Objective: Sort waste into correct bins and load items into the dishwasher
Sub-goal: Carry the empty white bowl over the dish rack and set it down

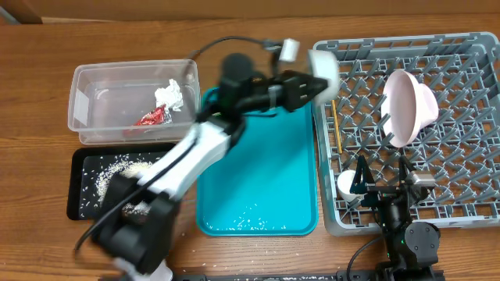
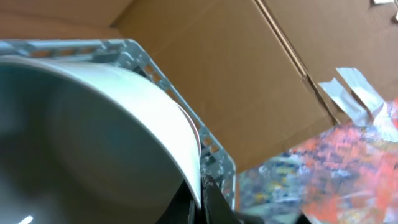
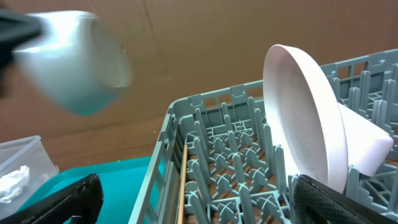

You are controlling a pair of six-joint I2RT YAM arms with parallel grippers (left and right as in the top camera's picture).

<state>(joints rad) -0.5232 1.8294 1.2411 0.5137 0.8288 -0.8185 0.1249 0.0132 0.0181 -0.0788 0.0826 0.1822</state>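
Observation:
My left gripper is shut on the rim of a small white bowl and holds it over the far left corner of the grey dish rack. The bowl fills the left wrist view, with the jaws pinching its edge. It also shows in the right wrist view. A pink-lined bowl stands on edge in the rack. Chopsticks lie along the rack's left wall. My right gripper is open and empty over the rack's near side. The large white plate is not in view.
The clear tub holds the red wrapper and the white napkin. The black tray holds rice. The teal tray has a few rice grains at its near end. A small white round object sits in the rack.

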